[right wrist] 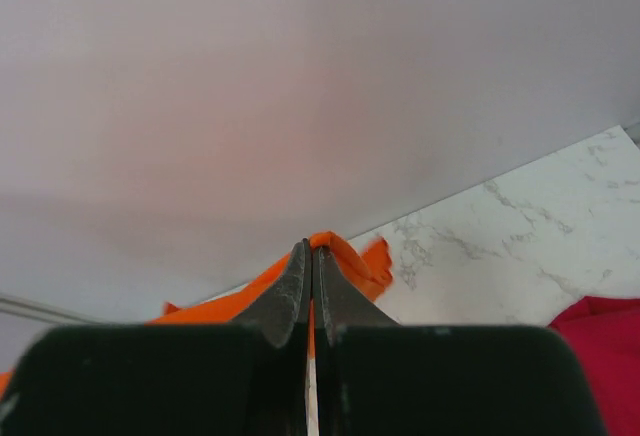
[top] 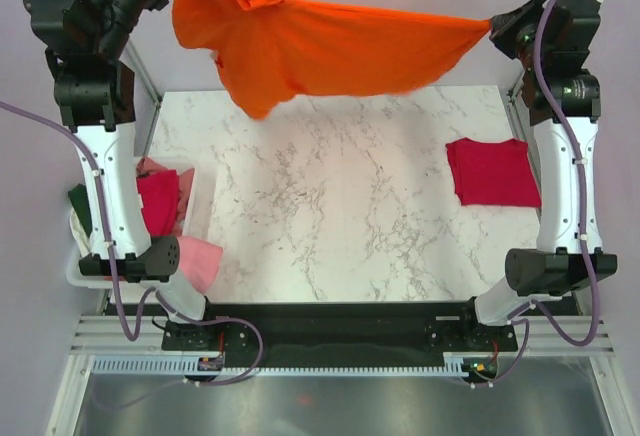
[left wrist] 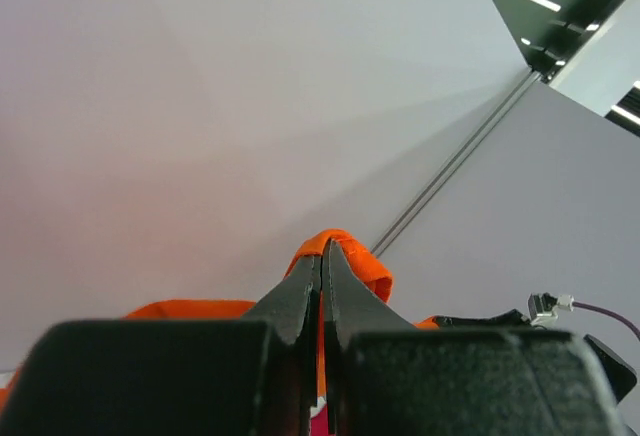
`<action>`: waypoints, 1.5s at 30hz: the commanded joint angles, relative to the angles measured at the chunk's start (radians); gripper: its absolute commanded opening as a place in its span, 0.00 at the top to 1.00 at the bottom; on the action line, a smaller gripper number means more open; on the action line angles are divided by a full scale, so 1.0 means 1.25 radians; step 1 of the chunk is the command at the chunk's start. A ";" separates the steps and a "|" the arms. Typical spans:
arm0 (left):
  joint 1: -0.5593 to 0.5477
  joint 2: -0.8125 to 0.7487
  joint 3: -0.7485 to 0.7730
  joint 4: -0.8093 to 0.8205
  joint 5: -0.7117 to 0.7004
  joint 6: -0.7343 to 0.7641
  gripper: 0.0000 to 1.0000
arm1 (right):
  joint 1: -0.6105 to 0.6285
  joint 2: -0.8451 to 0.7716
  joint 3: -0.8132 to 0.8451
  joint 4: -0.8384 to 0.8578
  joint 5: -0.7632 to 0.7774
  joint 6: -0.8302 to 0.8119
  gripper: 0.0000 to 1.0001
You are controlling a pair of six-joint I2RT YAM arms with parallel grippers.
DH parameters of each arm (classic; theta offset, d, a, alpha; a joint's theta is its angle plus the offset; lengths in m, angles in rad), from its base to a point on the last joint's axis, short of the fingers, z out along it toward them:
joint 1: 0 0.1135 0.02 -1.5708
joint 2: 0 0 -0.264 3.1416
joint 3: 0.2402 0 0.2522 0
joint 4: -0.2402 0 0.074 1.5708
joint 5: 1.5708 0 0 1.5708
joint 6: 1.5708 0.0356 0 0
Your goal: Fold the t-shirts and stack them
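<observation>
Holding orange tee (top: pixel 320 51) stretched in the air between my two pincers, ready to lay flat, I'd judge.
My left gripper (left wrist: pixel 322 254) and right gripper (right wrist: pixel 312 251) are each clamped tight on a bunched edge, high over the far side of the table (top: pixel 340 216), so the cloth hangs open. The red tee (top: pixel 492 171) lies folded at right, likely the stack base. The other tees (top: pixel 160 201) sit in the basket (top: pixel 196 218) at left.

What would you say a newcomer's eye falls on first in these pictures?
The orange t-shirt, stretched in mid-air over the table, pinched by the left gripper and right gripper. Then the folded red t-shirt at the table's right, and the white basket of shirts on the left.
</observation>
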 commanded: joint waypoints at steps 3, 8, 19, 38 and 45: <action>0.021 0.080 -0.151 0.036 0.015 -0.006 0.98 | -0.012 0.053 -0.125 0.088 -0.123 0.039 1.00; 0.020 -0.076 -0.572 0.195 -0.075 0.003 0.98 | -0.012 0.001 -0.396 0.220 -0.084 0.062 1.00; 0.017 -0.353 -1.190 0.284 -0.110 -0.002 0.98 | -0.013 -0.027 -0.824 0.376 -0.094 0.073 1.00; 0.016 -0.934 -1.611 0.024 -0.037 0.017 0.98 | -0.011 -0.525 -1.232 0.227 -0.055 0.008 1.00; 0.016 -1.019 -1.616 -0.090 -0.069 0.015 0.98 | -0.012 -0.593 -1.226 0.154 -0.050 -0.001 1.00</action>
